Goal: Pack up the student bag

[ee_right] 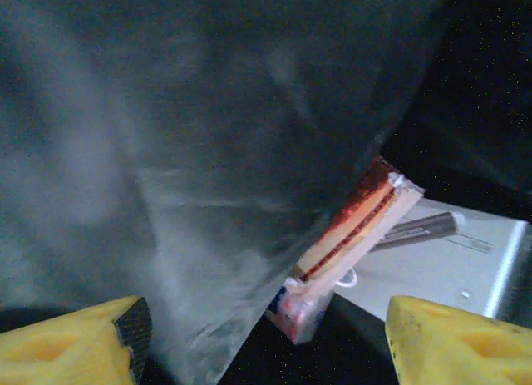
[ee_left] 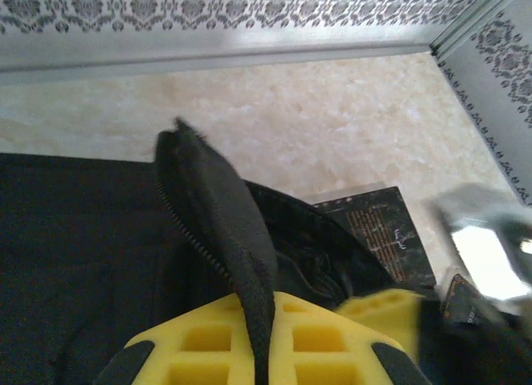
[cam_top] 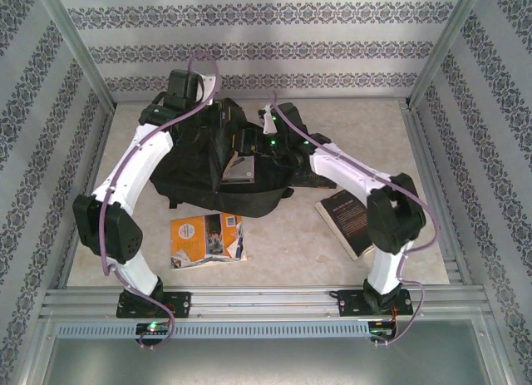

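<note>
Left gripper (ee_left: pixel 262 352) pinched tight on zip edge (ee_left: pixel 216 210) of student bag (cam_top: pixel 191 173), lifting it. Right gripper (ee_right: pixel 262 327) fingers wide apart, nothing held, inside bag near books (ee_right: pixel 353 223). Bag sits far middle of table (cam_top: pixel 332 127), between arms. Risk: cloth slips free, mouth flops shut on right gripper, orange book (cam_top: pixel 206 238) can't go in.

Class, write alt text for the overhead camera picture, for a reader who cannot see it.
Two robot arms meet over a black backpack, with a flat grey item showing in its opening. An orange booklet lies just in front of the bag, and a dark book lies beside the right arm.
</note>
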Controlling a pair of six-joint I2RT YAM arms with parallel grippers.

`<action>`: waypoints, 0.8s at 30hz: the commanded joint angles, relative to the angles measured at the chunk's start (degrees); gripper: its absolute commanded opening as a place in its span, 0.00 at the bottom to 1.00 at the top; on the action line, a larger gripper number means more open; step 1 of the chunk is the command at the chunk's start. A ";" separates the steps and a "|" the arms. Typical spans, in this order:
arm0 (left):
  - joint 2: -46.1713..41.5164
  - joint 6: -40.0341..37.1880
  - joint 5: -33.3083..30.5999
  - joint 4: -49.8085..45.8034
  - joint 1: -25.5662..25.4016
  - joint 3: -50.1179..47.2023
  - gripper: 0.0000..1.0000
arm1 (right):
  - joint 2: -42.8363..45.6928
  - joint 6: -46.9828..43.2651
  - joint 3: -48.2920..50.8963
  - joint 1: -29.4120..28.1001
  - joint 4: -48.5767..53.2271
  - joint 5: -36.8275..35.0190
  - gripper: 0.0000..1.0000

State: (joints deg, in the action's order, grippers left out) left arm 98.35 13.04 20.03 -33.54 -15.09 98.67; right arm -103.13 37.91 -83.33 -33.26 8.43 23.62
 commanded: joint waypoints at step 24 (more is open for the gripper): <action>-38.87 16.04 -9.02 1.55 1.53 -43.24 0.76 | 15.99 -20.59 24.63 -22.55 5.81 -13.10 0.39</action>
State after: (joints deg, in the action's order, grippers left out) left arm 61.65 23.70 14.90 -30.41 -14.70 61.25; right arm -82.50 19.90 -56.88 -53.98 12.71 13.21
